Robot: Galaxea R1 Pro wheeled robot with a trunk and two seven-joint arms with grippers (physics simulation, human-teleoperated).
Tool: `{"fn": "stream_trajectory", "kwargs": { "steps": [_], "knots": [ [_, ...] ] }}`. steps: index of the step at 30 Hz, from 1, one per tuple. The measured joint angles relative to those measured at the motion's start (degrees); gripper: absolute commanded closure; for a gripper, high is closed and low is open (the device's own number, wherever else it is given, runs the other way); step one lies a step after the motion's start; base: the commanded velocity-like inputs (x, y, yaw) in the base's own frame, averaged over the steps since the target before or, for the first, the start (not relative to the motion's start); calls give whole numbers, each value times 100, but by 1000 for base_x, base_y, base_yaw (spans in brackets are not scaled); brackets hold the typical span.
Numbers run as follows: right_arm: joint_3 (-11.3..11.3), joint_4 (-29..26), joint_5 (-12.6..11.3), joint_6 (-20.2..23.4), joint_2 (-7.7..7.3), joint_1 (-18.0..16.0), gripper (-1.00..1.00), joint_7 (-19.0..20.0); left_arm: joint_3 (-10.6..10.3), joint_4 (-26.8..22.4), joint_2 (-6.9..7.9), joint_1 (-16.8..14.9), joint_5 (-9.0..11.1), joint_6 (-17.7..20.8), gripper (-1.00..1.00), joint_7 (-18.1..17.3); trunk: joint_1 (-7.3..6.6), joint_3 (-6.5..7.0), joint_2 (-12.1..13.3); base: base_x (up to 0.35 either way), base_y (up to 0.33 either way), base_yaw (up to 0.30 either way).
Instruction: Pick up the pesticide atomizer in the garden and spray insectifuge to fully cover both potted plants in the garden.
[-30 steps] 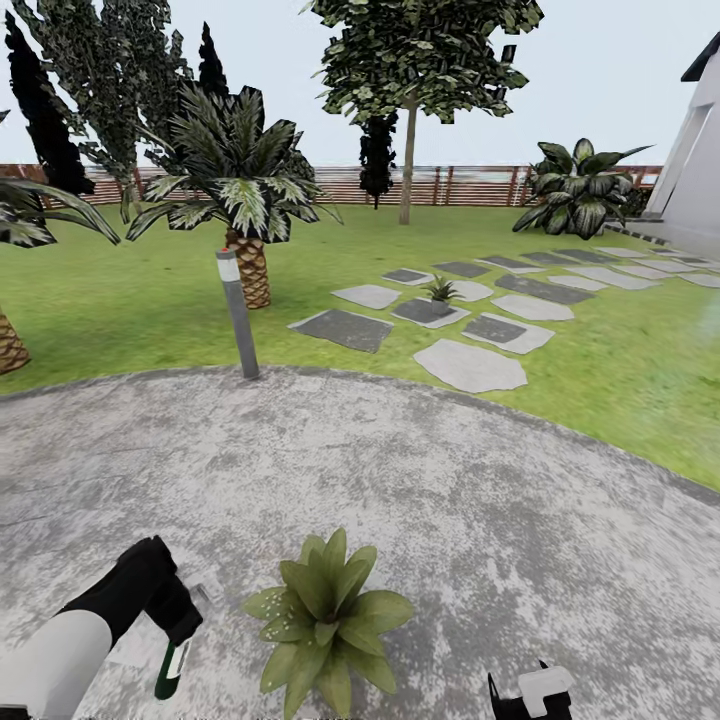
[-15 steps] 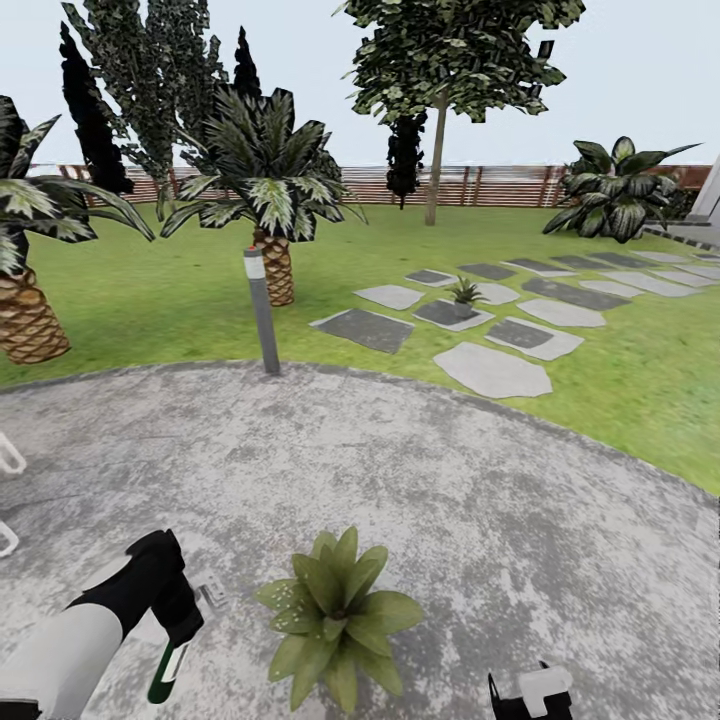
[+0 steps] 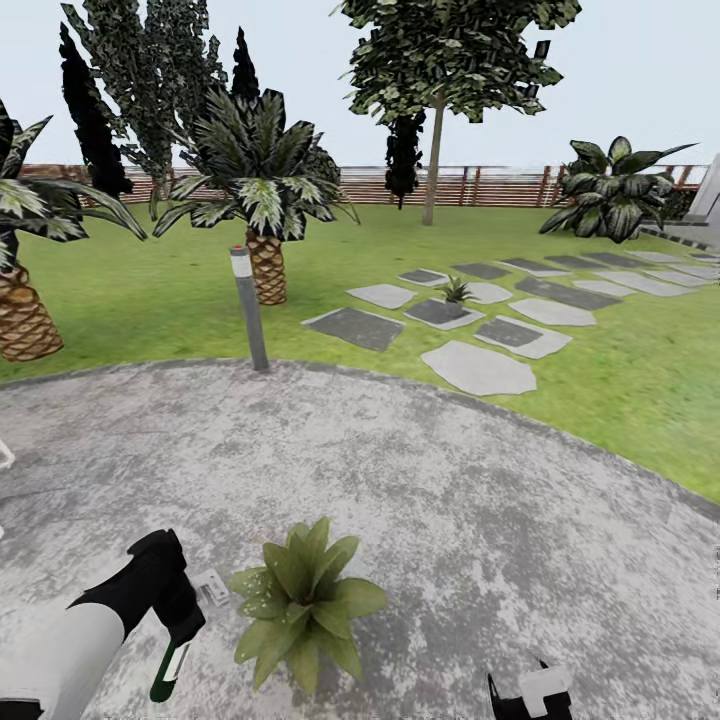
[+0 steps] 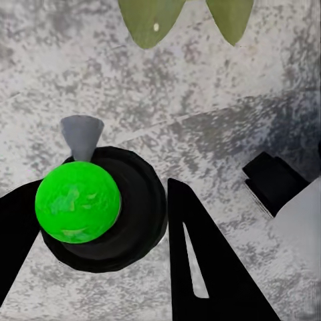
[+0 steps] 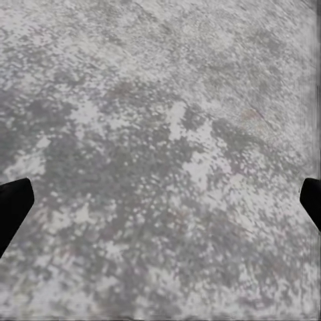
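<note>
Looking down from the head, the left gripper point(image 3: 178, 628) grips the spray bottle point(image 3: 166, 672), which hangs with its dark-green body below the hand, just beside the near potted plant point(image 3: 297, 600) on the grey patio point(image 3: 480, 520). A second potted plant point(image 3: 456, 292) stands far ahead among the stepping stones point(image 3: 478, 368), past a short lamp post point(image 3: 248, 308). The right gripper point(image 3: 530, 695) sits low, apart from the plant.

In the left wrist view, the black fingers point(image 4: 200, 261) clamp the bottle point(image 4: 78, 200), seen end-on; leaf tips point(image 4: 155, 19) lie just beyond.

In the right wrist view, the fingertips point(image 5: 12, 207) stand wide apart over bare patio point(image 5: 160, 147), holding nothing.
</note>
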Motion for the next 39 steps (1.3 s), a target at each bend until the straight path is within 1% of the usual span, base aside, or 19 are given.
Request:
{"fn": "stream_trajectory", "kwargs": {
  "steps": [9, 12, 14, 16, 17, 18, 20, 21, 24, 27, 32, 35, 39],
  "knots": [
    [2, 2, 0, 0, 2, -2, -100, 0, -8, 3, -1, 2, -11, 0, 100, -3, 0, 0, 0, -238, -199, 239],
    [2, 2, 0, 3, 2, -1, -100, 0, -8, -1, -5, 2, -10, 0, 100, -3, -2, 0, 0, -56, -220, 211],
    [2, 0, 0, 2, 1, -2, -100, 0, -13, -7, -45, -33, -20, 13, 100, -10, -3, 0, 0, 61, -157, 47],
    [2, 0, 1, 2, 1, -2, -100, 1, -29, -2, -90, -158, -116, 87, 100, -25, -3, 1, 0, 24, -59, 18],
    [1, 0, 1, 1, 1, -1, -100, 1, -63, 2, -115, -276, -220, 178, 100, -105, -3, 1, 0, 8, -21, 6],
    [1, 0, 1, 1, 1, -1, -100, 2, -115, 5, -143, -379, -345, 260, 100, -280, -3, 1, 0, 5, -13, 4],
    [1, 1, 1, 1, 1, 0, -100, 2, -169, 6, -193, -490, -514, 313, 100, -591, -3, 0, 0, 3, -6, 2],
    [1, 0, 0, 1, 1, 0, -100, 2, -192, 7, -216, -533, -649, 329, 100, -777, -2, 0, 0, 1, -3, 1],
    [2, 1, 0, 1, 1, 0, -100, 2, -221, 14, -228, -548, -975, 342, 100, -969, -2, 0, 0, 0, 0, 0],
    [2, 1, 1, 2, 1, 0, -100, 2, -243, 29, -201, -508, -1063, 339, 100, -980, -2, 0, 0, 0, 0, 0],
    [2, 1, 0, 3, 1, 0, -100, 2, -207, 104, -158, -487, -1079, 337, 100, -932, -2, 0, 0, 9, 0, 0],
    [1, 1, 7, 2, 1, 0, -100, 2, -180, 116, -189, -475, -1041, 346, 100, -933, -5, 0, 0, 254, 0, 0],
    [2, 1, 4, 2, 1, 0, -100, 2, -180, 123, -229, -423, -1051, 347, 100, -935, -3, 0, 0, 69, 0, 0]
  ]
}}
